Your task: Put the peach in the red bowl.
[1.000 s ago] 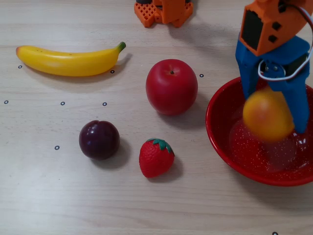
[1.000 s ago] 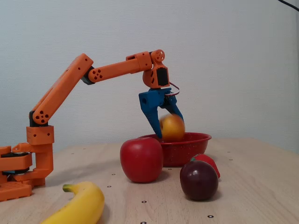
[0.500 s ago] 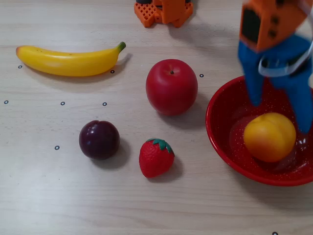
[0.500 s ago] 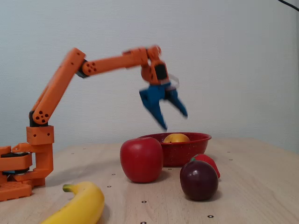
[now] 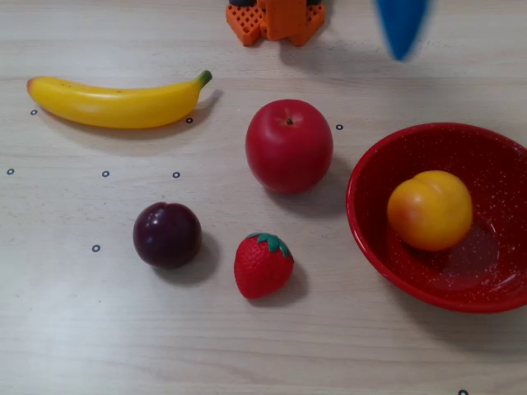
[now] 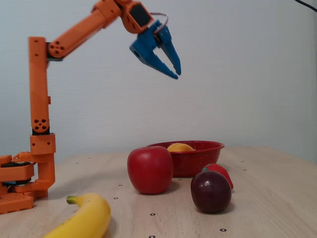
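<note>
A pale wood-grain table (image 5: 99, 329) dotted with small black ring marks fills the overhead view, and in the fixed view it runs back to a plain whitish wall (image 6: 247, 74). The peach (image 5: 430, 210) lies inside the red bowl (image 5: 370, 222), left of the bowl's centre in the overhead view, with bare speckled floor showing to its right and below it; in the fixed view only its top (image 6: 180, 147) shows above the bowl's rim (image 6: 208, 145). The bowl stands at the right edge of the overhead view, partly cut off by the frame. Just to its left, apart from it, is the apple (image 5: 289, 146); below the apple sits the strawberry (image 5: 263, 265), and left of that the plum (image 5: 167, 234), none of them touching. The banana (image 5: 115, 102) lies well apart at upper left, its green stem toward the apple. The orange arm (image 6: 39, 99) rises from its base (image 5: 275, 18) at the top edge of the overhead view and reaches out high over the table. Its blue gripper (image 6: 176, 73) hangs in the air, well above the bowl and fruit, fingers slightly parted at the tips and holding nothing; in the overhead view only a blurred blue tip (image 5: 402, 29) shows.
</note>
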Action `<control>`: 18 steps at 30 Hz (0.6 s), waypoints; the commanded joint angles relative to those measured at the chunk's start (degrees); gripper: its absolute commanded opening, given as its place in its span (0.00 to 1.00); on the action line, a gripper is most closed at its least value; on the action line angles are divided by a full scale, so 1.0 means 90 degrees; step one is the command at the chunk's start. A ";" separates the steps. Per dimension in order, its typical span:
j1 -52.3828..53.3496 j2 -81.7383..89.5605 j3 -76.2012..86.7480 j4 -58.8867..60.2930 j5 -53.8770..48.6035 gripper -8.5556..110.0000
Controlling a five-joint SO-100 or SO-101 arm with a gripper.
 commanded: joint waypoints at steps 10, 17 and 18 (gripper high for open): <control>-0.1328 0.4189 0.5420 -0.2617 0.0352 0.07; -0.1904 0.5879 0.8584 -0.3672 0.0254 0.07; -0.2012 0.6123 0.9004 -0.3896 0.0254 0.07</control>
